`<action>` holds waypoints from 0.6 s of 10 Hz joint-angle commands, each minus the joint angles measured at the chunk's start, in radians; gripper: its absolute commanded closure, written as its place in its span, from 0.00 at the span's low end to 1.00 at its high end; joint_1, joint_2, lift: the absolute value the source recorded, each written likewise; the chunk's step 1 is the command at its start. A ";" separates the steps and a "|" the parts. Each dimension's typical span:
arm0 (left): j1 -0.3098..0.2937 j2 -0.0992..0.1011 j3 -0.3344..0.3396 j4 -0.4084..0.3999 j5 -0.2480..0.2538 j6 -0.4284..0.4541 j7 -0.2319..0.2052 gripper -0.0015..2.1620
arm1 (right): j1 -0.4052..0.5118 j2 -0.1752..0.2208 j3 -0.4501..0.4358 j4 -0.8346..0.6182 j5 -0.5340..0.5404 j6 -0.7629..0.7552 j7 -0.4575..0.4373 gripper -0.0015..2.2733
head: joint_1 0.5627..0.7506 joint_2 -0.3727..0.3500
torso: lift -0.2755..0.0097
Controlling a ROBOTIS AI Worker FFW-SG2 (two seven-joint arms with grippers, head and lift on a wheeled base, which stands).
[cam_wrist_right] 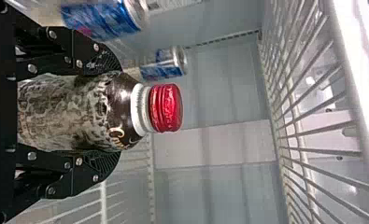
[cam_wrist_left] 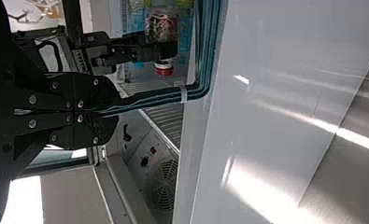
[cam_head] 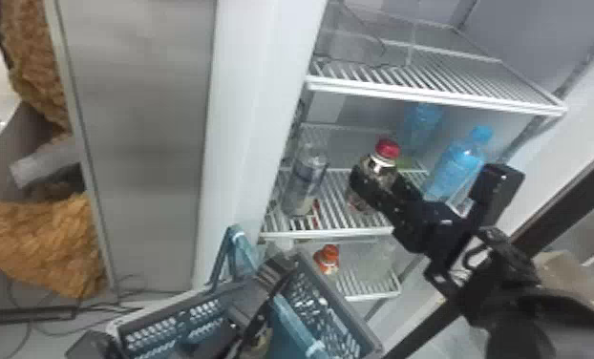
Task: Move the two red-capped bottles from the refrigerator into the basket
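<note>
1. right gripper [cam_head: 382,184] clamped around a red-capped bottle [cam_head: 381,167] inside the refrigerator [cam_head: 243,100], cap poking past the fingertips.
2. bottle: dark shoulder, white neck ring, mottled grey label.
3. left gripper [cam_head: 279,269] pinched on the basket handle [cam_head: 293,320].

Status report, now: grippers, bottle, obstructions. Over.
Left gripper shut on handle. Right gripper shut on red-capped bottle, inside fridge. Blue bottle near right gripper; shelf rim between red-capped bottle and basket, possible snag.
</note>
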 commanded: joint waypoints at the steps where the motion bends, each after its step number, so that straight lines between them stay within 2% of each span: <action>1: 0.000 0.002 -0.002 0.000 0.000 0.000 0.001 0.56 | 0.060 0.000 -0.021 -0.071 -0.013 0.039 0.014 0.56 | 0.70 0.03 | 0.97; 6: 0.007 0.002 -0.008 0.005 0.002 0.002 0.009 0.56 | 0.258 0.018 -0.071 -0.309 -0.094 0.159 0.073 0.56 | 0.70 0.03 | 0.97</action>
